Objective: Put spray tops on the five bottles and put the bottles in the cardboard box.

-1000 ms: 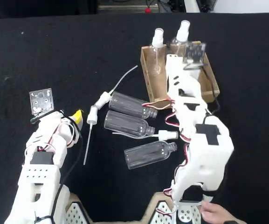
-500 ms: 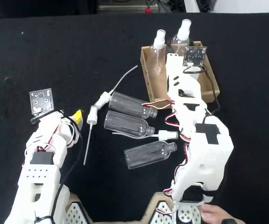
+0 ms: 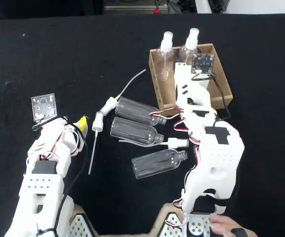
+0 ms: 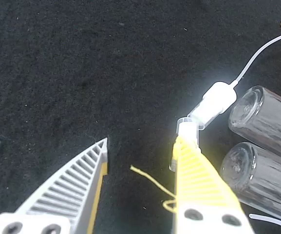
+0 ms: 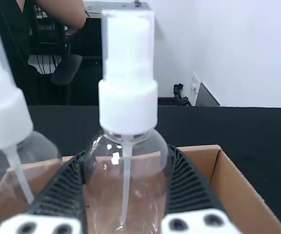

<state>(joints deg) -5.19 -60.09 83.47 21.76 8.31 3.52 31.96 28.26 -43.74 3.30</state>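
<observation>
While two clear plastic bottles with white spray tops are seen standing in the brown cardboard box (image 3: 224,88), one capped bottle (image 5: 128,126) is gripped about its body by the right gripper (image 5: 129,157). The other capped bottle (image 3: 165,58) is set beside it. Three uncapped clear bottles (image 3: 135,131) are left lying on the black table (image 3: 58,49), with loose white spray tops (image 3: 110,104) alongside. The left gripper (image 4: 142,146) is held wide and empty, just beside a top. A white wall (image 5: 247,48) is seen behind the table.

Looks like lab/office rm: white wall (image 5: 242,48), office chair (image 5: 65,73), black-covered bench (image 3: 83,44).
</observation>
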